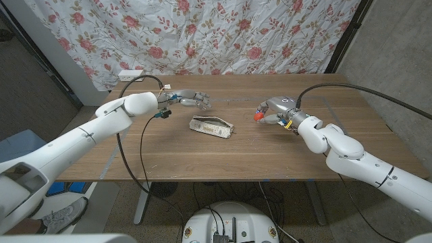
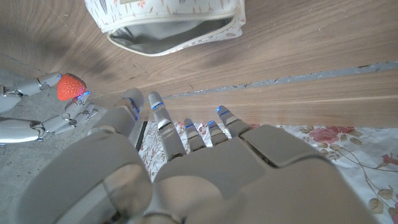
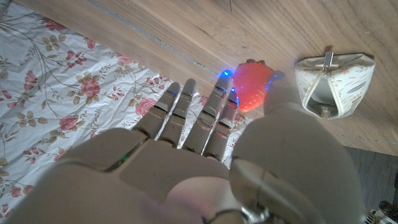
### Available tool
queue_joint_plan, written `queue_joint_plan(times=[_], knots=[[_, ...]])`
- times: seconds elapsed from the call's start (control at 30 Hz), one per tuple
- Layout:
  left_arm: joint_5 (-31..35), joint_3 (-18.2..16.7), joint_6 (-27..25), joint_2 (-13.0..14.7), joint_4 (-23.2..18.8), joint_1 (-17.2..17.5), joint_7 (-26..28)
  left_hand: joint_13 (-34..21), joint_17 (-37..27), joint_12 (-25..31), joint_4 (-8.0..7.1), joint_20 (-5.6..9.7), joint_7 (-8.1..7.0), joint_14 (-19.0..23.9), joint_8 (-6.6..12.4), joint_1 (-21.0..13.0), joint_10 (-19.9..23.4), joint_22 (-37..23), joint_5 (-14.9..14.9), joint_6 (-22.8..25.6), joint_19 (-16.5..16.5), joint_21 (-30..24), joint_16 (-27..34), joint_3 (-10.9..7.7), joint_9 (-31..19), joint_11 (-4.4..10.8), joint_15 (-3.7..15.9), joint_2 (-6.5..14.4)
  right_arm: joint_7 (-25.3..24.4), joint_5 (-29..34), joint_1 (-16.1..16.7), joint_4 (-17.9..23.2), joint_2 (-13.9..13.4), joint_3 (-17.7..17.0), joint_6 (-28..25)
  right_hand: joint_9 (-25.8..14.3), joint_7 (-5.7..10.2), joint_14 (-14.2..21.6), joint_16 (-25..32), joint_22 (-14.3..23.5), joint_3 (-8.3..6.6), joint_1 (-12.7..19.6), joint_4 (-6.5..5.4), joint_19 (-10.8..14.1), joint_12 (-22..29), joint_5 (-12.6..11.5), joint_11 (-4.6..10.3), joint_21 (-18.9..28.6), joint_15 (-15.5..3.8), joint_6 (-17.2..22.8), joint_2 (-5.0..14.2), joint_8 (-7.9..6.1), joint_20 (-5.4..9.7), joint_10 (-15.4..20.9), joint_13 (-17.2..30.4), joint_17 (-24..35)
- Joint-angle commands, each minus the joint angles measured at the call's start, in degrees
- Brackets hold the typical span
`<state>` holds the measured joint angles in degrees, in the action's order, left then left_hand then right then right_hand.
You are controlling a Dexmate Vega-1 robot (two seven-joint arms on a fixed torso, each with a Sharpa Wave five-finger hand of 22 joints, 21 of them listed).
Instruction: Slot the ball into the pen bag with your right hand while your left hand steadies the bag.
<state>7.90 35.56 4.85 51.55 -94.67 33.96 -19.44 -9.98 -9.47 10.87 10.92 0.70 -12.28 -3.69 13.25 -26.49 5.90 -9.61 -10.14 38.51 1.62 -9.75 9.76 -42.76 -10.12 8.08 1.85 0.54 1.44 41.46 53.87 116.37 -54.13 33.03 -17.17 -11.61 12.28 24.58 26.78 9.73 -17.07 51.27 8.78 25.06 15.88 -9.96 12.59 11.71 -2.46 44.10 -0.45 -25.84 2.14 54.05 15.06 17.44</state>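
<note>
The white floral pen bag [image 1: 211,126] lies on its side at the middle of the wooden table [image 1: 270,152], its zipped mouth gaping open [image 2: 168,22]. My right hand [image 1: 273,109] hovers to the bag's right and pinches a red strawberry-shaped ball [image 1: 258,115] between thumb and a finger. The right wrist view shows the ball [image 3: 254,86] at the fingertips of that hand [image 3: 205,162], with the bag [image 3: 336,81] beyond. My left hand [image 1: 191,99] hangs behind and left of the bag, fingers spread, touching nothing. In the left wrist view, past the left hand [image 2: 193,162], I see the ball [image 2: 71,86].
A black cable [image 1: 145,135] loops across the table's left part, with a small plug [image 1: 163,116] near my left wrist. A white power strip [image 1: 131,73] sits at the back left corner. A floral curtain [image 1: 223,34] hangs behind the table.
</note>
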Motion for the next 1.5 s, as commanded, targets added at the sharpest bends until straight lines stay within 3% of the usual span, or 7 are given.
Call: queue_joint_plan(times=[0.03, 0.6, 1.5], knots=[[7.7, 0.8, -6.1, 1.4, -6.9, 0.3, -0.3, -0.2, -0.2, 0.2, -0.01, -0.1, 0.05, -0.4, 0.32, -1.0, -0.2, -0.1, -0.4, 1.0, -0.5, -0.1, 0.3, 0.18, -0.2, 0.3, 2.96, 0.0, -0.8, -1.0, 0.4, -0.1, -0.9, -0.5, 1.2, -0.1, 0.2, 0.6, 0.5, 0.3, 0.19, 0.3, -0.21, 0.6, -0.1, -0.3, 0.05, -0.1, -8.56, 0.4, 0.62, -0.32, 0.09, 0.3, 0.1, 0.2], [16.4, 2.5, -9.2, 0.7, -9.7, -0.1, 0.3, -0.2, -0.2, 1.0, 0.0, -1.05, 0.6, 2.4, 0.67, -4.1, 2.2, -0.1, -0.6, 6.1, -0.7, -0.8, 1.0, 0.54, -0.2, -0.2, 1.84, 0.4, -1.2, -1.1, 2.3, 2.0, -1.1, -1.5, -1.7, -0.1, 0.19, 0.7, 0.6, 0.3, 0.33, 0.2, -0.23, 0.6, -0.2, -0.3, 0.04, -0.1, -8.57, 0.6, 0.73, -0.31, 0.15, 0.4, 0.2, 0.3], [29.7, 5.6, -12.3, -1.8, -12.3, 0.9, -0.2, -0.1, -0.2, 1.1, -0.03, -1.23, 0.98, 5.2, 0.17, -6.5, 3.8, 0.0, -0.6, 8.8, 0.4, -1.1, 1.1, 1.33, -0.1, 0.2, 2.74, -0.2, -2.0, -0.8, 2.4, 2.6, -0.8, -1.4, -3.0, -0.1, 0.2, 0.8, 0.9, 0.3, 0.47, 0.2, -0.23, 0.6, -0.3, -0.4, 0.04, -0.1, -8.66, 0.8, 0.99, -0.29, 0.28, 0.5, 0.2, 0.4]])
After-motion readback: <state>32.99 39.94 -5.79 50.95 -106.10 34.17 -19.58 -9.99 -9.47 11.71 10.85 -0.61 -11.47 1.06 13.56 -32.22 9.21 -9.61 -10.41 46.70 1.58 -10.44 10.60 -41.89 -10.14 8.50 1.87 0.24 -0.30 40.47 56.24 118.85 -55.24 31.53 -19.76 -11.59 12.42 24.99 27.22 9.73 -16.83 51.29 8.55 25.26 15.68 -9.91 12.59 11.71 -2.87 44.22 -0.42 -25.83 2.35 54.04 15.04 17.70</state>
